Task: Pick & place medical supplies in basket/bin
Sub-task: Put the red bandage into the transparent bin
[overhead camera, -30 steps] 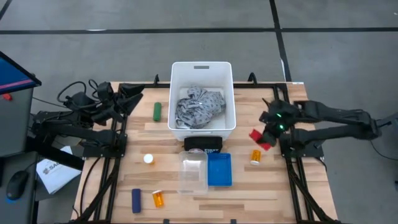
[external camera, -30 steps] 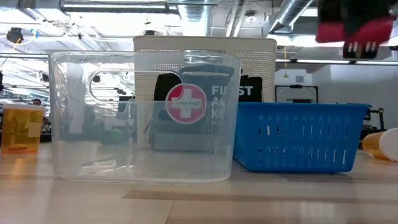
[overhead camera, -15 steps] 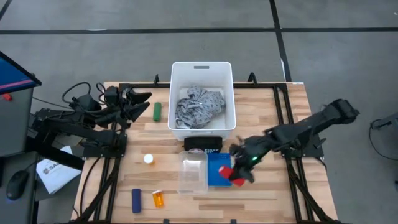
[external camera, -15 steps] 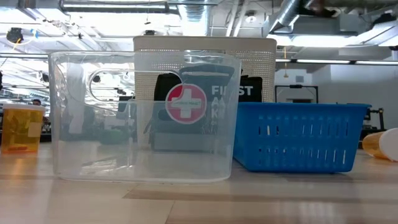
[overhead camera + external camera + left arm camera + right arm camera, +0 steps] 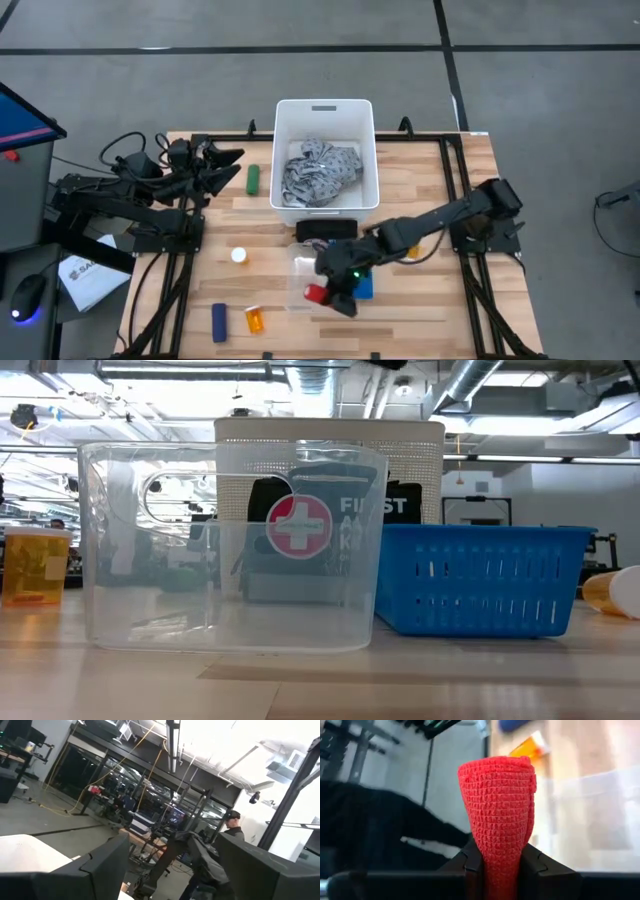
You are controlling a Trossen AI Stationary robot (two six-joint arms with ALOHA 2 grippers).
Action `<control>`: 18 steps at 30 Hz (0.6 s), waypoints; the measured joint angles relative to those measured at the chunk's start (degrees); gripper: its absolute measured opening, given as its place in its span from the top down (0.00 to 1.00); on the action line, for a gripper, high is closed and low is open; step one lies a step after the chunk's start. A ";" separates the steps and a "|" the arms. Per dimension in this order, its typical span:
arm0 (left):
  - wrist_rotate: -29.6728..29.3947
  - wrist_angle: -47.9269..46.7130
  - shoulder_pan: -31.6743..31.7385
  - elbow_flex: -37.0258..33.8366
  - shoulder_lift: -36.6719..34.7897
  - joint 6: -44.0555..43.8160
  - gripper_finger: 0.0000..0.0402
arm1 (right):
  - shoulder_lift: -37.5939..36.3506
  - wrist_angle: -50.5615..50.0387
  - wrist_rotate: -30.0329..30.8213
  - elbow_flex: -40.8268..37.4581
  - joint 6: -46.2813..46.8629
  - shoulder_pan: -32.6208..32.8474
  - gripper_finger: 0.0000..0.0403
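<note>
Your right end effector (image 5: 330, 296) reaches across the desk (image 5: 420, 310) and pinches a red cylinder (image 5: 498, 815) of woven wrap between its fingers, held over the clear plastic container (image 5: 309, 272) toward 6 o'clock. The white bin (image 5: 325, 115) sits toward 12 o'clock with the grey patterned cloth (image 5: 318, 172) inside. A green cylinder (image 5: 253, 179) lies just beside the bin at its 9 o'clock. Your left end effector (image 5: 232, 166) waits at the desk's 10 o'clock edge, fingers spread.
</note>
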 joint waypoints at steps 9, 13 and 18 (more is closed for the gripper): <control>1.36 0.17 0.00 0.00 0.00 0.00 0.28 | 9.31 -1.52 6.05 6.37 -0.84 -2.36 0.86; 1.54 0.19 -0.06 0.00 0.00 0.00 0.28 | 12.58 -9.09 13.26 10.04 -3.40 -1.13 0.86; 1.82 0.22 -0.42 0.00 0.02 0.00 0.28 | 14.60 -13.85 17.93 12.48 -6.31 -0.06 0.86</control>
